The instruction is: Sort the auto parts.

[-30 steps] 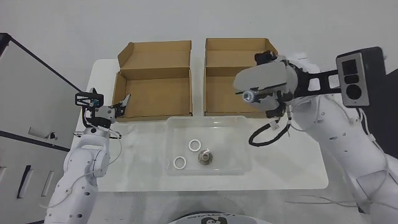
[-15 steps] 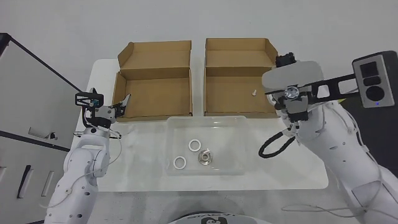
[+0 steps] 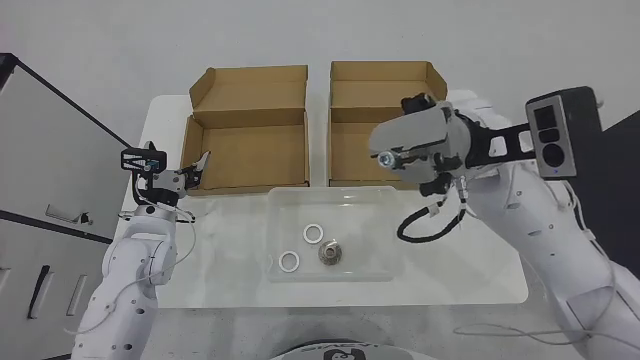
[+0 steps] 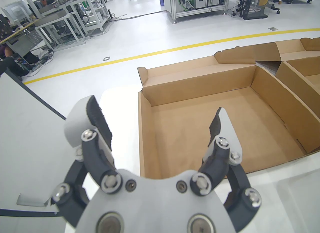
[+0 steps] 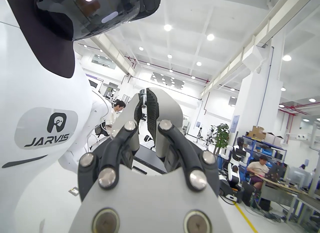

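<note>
1. a white counter (image 3: 470,260) carries two open cardboard boxes side by side along its far edge. a clear plastic tray (image 3: 375,205) sits just in front of them, toward the near edge.
2. the left cardboard box (image 3: 245,155) (image 4: 200,131) has its flaps folded back. the left wrist view shows its floor bare.
3. the right cardboard box (image 3: 350,140) (image 4: 307,68) stands just beside it, toward the counter's right edge. the right arm (image 3: 470,145) hangs over its near right part and hides some of its floor.
4. the tray holds three parts, close together in its left half:
   - a white ring (image 3: 313,232) lies flat.
   - a second white ring (image 3: 290,261) lies closer to the tray's near left corner.
   - a round metal fitting (image 3: 329,253) sits just beside the first ring, on its right.
5. the left gripper (image 3: 192,172) (image 4: 157,113) hovers near the counter's left edge, at the near left corner of the left cardboard box. it points into that box. its jaws are released and spread wide, with nothing between them.
6. the right gripper (image 5: 145,98) is turned upward, away from the counter and toward the ceiling. its jaws are clenched on a small ribbed metal part (image 5: 142,98), pinched at the very tips, and the part's end pokes out a little past them.
</note>
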`<state>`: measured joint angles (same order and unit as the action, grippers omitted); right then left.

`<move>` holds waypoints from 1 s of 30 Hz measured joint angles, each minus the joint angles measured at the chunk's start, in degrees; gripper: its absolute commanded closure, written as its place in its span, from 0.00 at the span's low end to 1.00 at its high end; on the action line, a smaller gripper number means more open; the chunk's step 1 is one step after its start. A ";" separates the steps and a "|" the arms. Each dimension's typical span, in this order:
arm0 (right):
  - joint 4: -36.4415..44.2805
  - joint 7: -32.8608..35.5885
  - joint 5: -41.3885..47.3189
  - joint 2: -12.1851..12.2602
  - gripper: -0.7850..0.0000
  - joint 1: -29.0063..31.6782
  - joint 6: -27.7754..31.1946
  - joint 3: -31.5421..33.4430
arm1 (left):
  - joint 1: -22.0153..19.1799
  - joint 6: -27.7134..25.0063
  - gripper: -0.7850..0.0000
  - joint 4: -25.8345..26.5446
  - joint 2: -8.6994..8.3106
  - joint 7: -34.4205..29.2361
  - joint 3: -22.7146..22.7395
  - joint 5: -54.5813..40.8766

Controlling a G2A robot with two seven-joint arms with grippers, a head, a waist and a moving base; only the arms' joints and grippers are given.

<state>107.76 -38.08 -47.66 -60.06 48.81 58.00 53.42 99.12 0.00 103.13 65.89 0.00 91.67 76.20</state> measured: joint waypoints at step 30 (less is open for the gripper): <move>0.23 -0.93 2.98 -0.56 1.00 3.30 0.00 3.46 | 0.00 0.00 0.00 0.00 0.00 0.00 0.00 0.00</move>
<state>107.99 -39.01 -44.69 -60.62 52.10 58.00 56.88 99.12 0.00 103.13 65.89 0.00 91.67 76.20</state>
